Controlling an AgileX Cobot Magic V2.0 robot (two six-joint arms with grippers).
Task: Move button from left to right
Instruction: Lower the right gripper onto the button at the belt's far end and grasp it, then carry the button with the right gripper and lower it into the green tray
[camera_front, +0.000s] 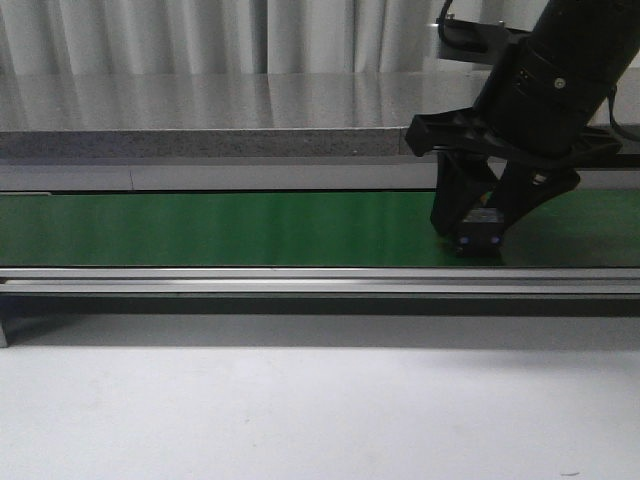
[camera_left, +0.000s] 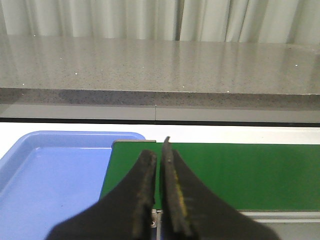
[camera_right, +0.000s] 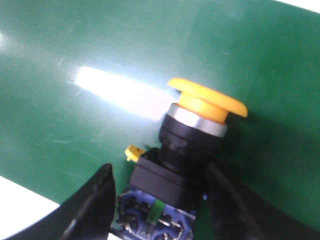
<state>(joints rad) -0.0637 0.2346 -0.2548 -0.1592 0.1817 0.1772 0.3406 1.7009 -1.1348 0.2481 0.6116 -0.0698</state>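
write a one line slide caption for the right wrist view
Right gripper straddling the black body of the yellow-headed button over the green conveyor belt.

One button (camera_right: 190, 145), one tray (camera_left: 55, 170), two pincers (camera_front: 478, 232) (camera_left: 160, 195)

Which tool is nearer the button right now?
Right. The right tool brackets the button on the green belt; the left tool, shut, sits by the blue tray, button unseen.

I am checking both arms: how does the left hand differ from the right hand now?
The left hand is shut and holds nothing; the right hand has its fingers on either side of the button, though contact is unclear. The left hand is near the blue tray; the right hand is low over the green belt. Both have black fingers.
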